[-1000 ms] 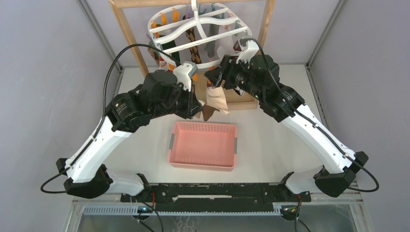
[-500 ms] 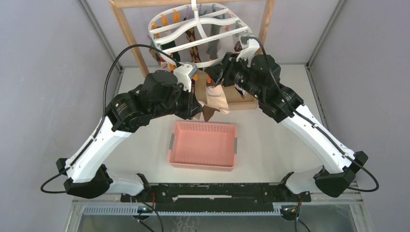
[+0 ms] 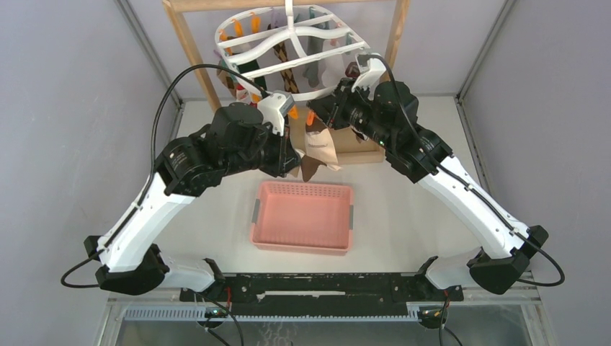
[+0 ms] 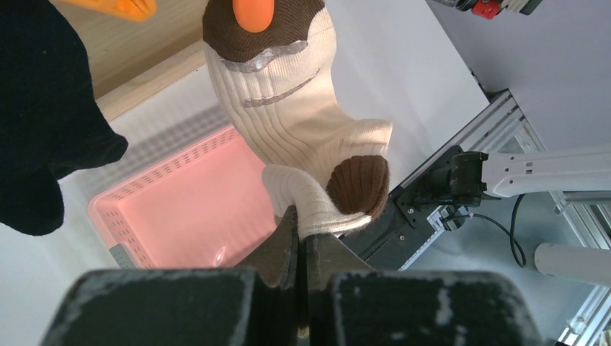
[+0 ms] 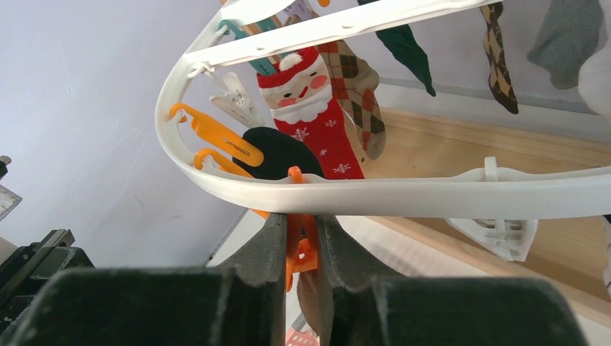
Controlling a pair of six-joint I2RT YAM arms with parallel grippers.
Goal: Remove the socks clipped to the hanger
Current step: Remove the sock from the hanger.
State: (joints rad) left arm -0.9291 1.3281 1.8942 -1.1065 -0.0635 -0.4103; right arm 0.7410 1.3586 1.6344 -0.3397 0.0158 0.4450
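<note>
You have open room over the pink basket (image 3: 302,216), between the two forearms. Farther in, your left gripper (image 4: 297,223) pinching the beige sock (image 4: 288,122) and right gripper (image 5: 300,225) clamped on an orange clip (image 5: 302,256) crowd the hanger's (image 5: 432,193) near rim; hanging socks (image 5: 313,126) and the wooden frame (image 3: 189,49) block the far side.

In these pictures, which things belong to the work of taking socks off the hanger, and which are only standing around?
Job:
white plastic oval hanger
cream-and-brown ribbed sock in the left pincer
orange plastic clip in the right pincer
red Santa sock

Just there:
wooden frame
pink plastic basket
</note>
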